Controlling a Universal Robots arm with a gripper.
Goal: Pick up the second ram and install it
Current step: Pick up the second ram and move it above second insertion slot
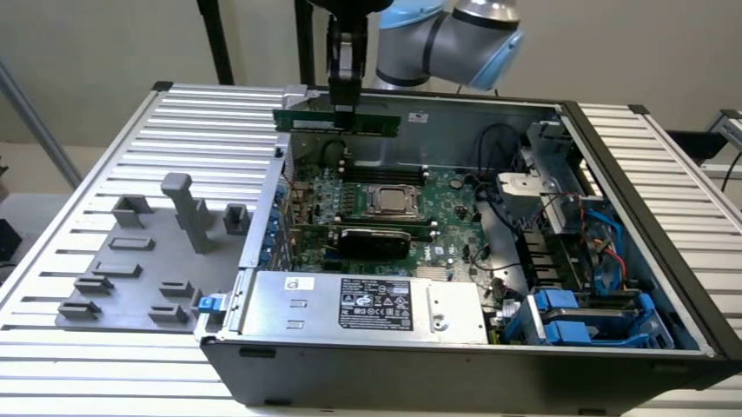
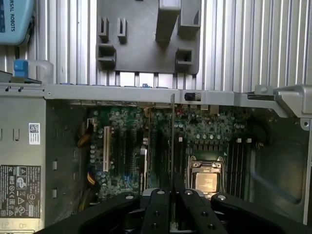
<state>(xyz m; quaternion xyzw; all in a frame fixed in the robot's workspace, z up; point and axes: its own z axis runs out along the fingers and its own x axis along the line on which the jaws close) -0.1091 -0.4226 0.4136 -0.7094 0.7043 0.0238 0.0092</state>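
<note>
Exterior view, hand (image 1: 344, 111) nearly closed, pinching second ram (image 1: 374, 122), level above open computer case (image 1: 464, 373)

In case (image 1: 464, 369): motherboard (image 1: 450, 193), second ram (image 1: 377, 123) above it; fixture (image 1: 128, 261) beside case.

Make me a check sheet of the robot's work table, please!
Surface: ribbed metal table with a grey fixture plate on it.
Job's things: second ram held above the open computer case.
Clutter: nothing seen.
Grippers: gripper shut on the second ram's middle.
Cables: black cables and blue cables inside the case.
Surroundings: plain wall, dark poles.
</note>
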